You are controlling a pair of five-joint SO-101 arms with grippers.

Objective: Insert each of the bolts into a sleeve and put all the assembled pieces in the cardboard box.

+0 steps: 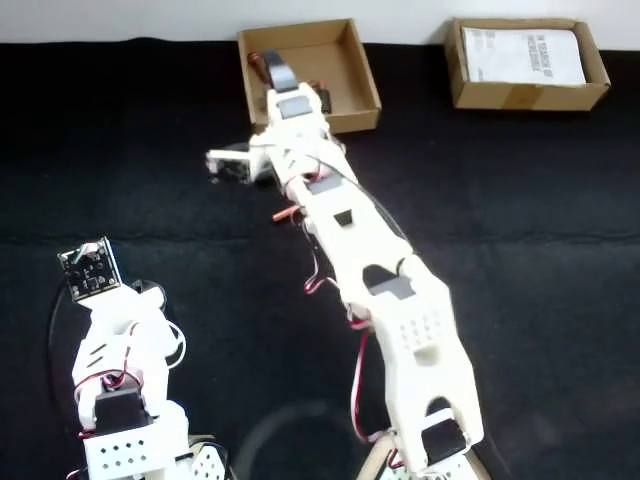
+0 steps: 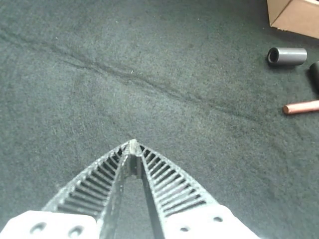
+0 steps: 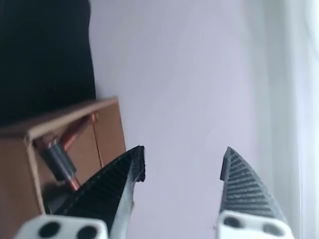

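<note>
Sleeve (image 2: 287, 56), bolt (image 2: 301, 107) near cardboard box (image 2: 294, 15); left tool (image 2: 133, 145) closed empty, right tool (image 3: 184, 152) gaping empty.

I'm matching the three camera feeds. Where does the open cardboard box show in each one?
High view: cardboard box at the table's far edge, under the right end effector.
Left wrist view: its corner just beyond the loose sleeve.
Right wrist view: its wall beside that end effector's finger.
Shared landmark: the black cloth.
</note>
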